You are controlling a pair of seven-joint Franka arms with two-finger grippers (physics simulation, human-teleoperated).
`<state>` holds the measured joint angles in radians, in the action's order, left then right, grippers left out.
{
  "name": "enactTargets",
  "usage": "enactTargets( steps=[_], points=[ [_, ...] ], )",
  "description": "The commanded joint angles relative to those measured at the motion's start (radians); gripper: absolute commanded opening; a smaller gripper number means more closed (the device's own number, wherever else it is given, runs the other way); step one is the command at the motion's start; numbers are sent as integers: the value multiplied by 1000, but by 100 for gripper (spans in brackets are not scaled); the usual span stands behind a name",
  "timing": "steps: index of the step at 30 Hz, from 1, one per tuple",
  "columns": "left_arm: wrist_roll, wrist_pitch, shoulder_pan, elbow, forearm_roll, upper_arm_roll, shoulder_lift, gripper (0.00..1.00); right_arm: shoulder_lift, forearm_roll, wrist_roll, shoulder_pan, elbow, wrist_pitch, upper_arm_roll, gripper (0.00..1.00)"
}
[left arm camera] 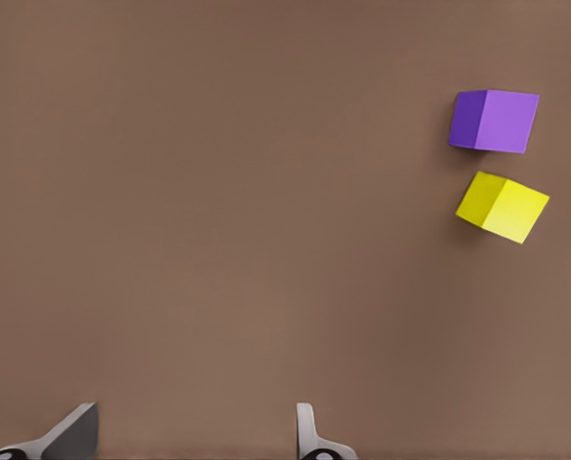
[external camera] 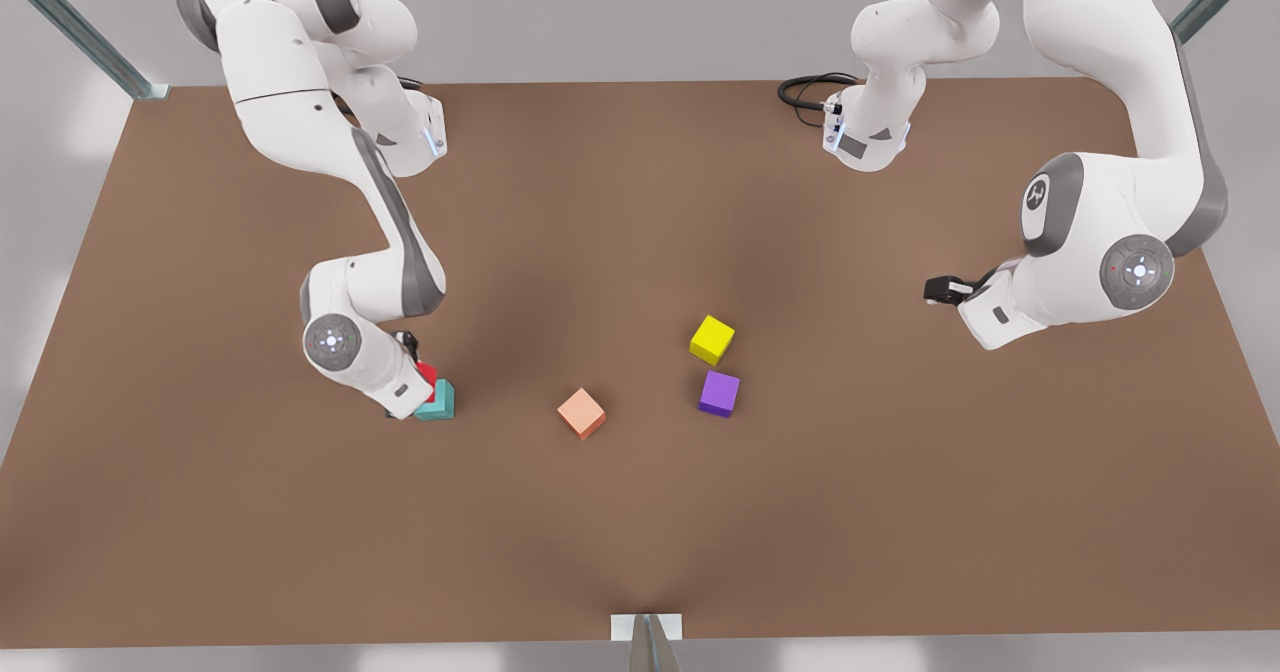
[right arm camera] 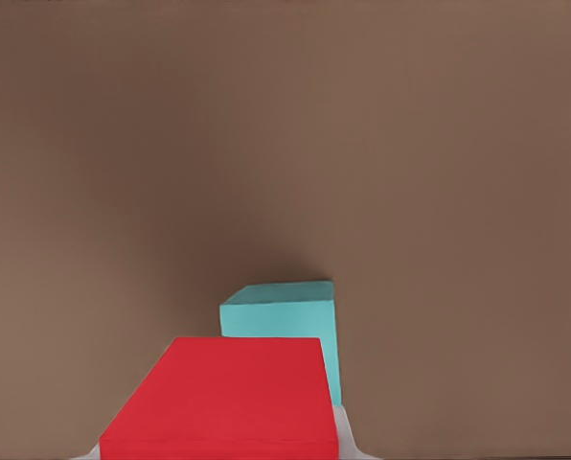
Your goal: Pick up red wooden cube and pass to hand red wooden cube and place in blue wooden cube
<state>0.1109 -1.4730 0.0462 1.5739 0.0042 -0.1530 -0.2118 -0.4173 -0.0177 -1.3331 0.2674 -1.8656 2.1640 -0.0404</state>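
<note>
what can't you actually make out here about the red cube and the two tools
- Right tool: front view, its fingers are hidden by its own wrist and the red cube; grip unconfirmed.
- Red cube: right wrist view, cut off by the frame edge; whether it touches the teal cube is unclear.
- Left tool: left wrist view, just two spread fingertips, empty.

Front view: high, steep look down on whole brown surface (external camera: 640, 512). Left wrist view: close above surface, shares purple cube (left arm camera: 494, 121), yellow cube (left arm camera: 503, 206) with front. Right wrist view: very close, red wooden cube (right arm camera: 223, 398) against blue wooden cube (right arm camera: 284, 311).
</note>
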Motion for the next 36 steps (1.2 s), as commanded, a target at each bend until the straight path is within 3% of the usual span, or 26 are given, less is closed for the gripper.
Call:
enactTargets(
  steps=[1, 13, 15, 27, 30, 33, 36],
  points=[
    [-88, 8, -2, 0, 4, -2, 0, 100, 2, 5, 480, 1, -20, 128, 1, 64],
    [-93, 54, 1, 0, -3, -48, 8, 100, -12, 5, 482, 1, -76, 214, 2, 66],
    [-94, 68, 8, -9, -9, -60, 19, 100, -24, 5, 482, 0, -69, 215, 4, 100],
    [-165, 111, 1, -58, -1, -76, 8, 100, 0, 4, 476, 1, -38, 180, 13, 100],
    [-162, 120, 9, -57, -1, -91, 3, 100, 47, -19, 512, 10, 35, 10, 13, 100],
    [-152, 120, 12, -60, 22, -91, 3, 100, 40, -71, 984, 10, 307, -386, 19, 100],
    [-162, 120, 1, -58, 25, -97, 2, 100, 74, -68, 1604, -28, 339, -492, -16, 100]
  ],
)
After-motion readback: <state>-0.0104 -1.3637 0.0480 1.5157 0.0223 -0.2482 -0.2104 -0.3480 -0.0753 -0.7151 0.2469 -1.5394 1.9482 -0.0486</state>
